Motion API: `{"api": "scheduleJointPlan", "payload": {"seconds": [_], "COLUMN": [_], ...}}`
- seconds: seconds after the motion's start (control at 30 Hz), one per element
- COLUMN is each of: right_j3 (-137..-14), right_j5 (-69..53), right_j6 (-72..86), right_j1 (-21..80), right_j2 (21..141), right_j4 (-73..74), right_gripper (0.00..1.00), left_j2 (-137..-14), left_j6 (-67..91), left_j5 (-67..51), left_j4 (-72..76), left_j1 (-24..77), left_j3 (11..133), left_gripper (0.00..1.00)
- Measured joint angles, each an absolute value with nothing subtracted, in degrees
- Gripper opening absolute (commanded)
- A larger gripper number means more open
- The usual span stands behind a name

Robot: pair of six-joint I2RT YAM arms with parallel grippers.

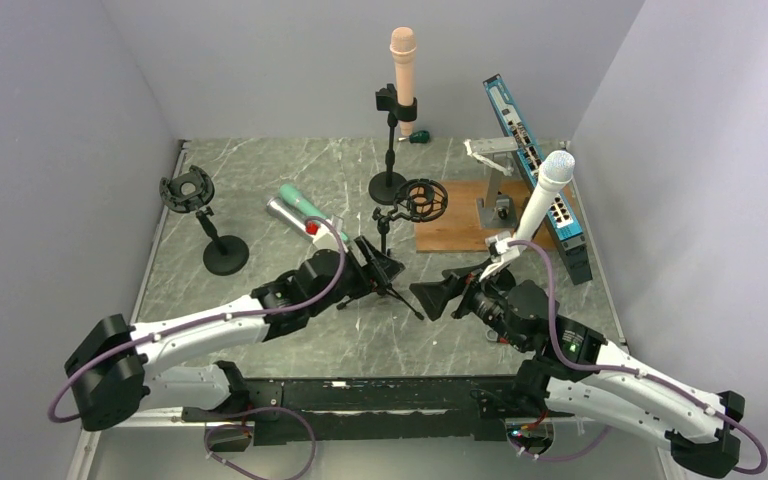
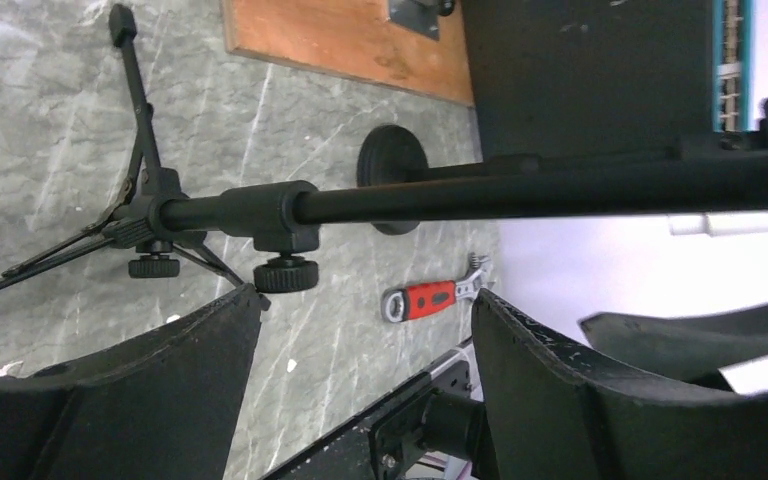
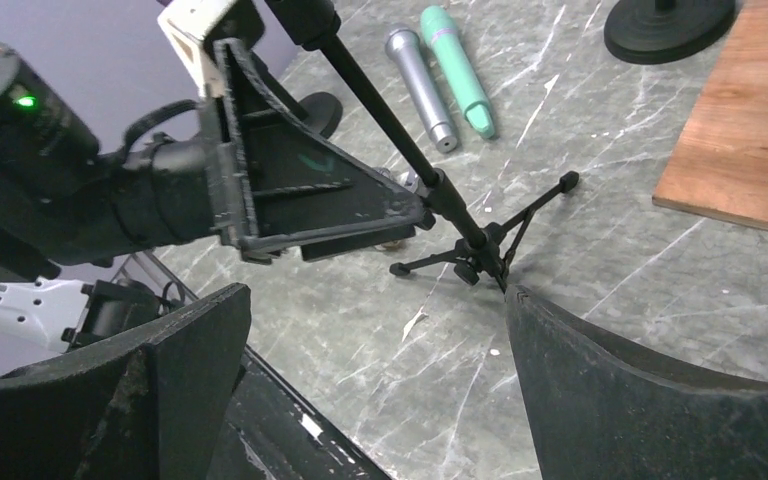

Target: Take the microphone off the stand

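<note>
— What is nearest to us?
— Our right gripper (image 3: 377,290), fingers spread wide, hanging over the grey marbled surface (image 3: 600,330).
— And on the other side?
— Our left gripper (image 2: 368,296) is spread wide too. The black pole of the small tripod stand (image 2: 260,210) runs crosswise just beyond its fingertips. From the right wrist we see one finger right beside that pole, but we cannot tell whether they touch.
— What do we see at the top of that stand?
— From above, a round shock mount (image 1: 422,200).
— And past it?
— A silver microphone (image 3: 420,85) and a green microphone (image 3: 457,70) lie side by side on the surface, with a red-handled tool (image 2: 425,298) well away from them. To the right lies a wooden board (image 1: 450,232).
— And the white one?
— The white microphone (image 1: 542,195) is tilted, head up, above our right arm. Its lower end is hidden behind the wrist, so we cannot tell what carries it.
— What is farthest from us?
— The peach microphone (image 1: 403,62). It stands upright in the clip of the tall stand (image 1: 388,187), whose round base rests on the surface at the far end, well apart from both our grippers.
</note>
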State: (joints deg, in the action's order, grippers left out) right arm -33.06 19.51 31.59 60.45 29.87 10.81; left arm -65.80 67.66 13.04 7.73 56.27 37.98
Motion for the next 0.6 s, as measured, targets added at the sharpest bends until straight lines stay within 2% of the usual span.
{"api": "scheduleJointPlan", "payload": {"seconds": [0.17, 0.33, 0.6], "right_j3": [-33.1, -33.1, -33.0], "right_j5": [19.9, 20.1, 20.5], "right_j6": [32.1, 32.4, 32.7], "right_j1": [60.4, 60.4, 60.4], "right_j2": [29.1, 29.1, 29.0], "right_j4": [11.5, 12.6, 13.3], "right_gripper": [1.00, 1.00, 1.00], "left_j2": [-70.4, -71.4, -72.9], "left_j6": [68.5, 68.7, 68.6], "left_j5": [14.4, 15.5, 16.5], "left_j4": [4.8, 3.5, 3.6], "left_j1": [56.5, 56.7, 56.7], "left_j3": [40.3, 40.3, 40.7], "left_gripper": [0.73, 0.61, 0.52]}}
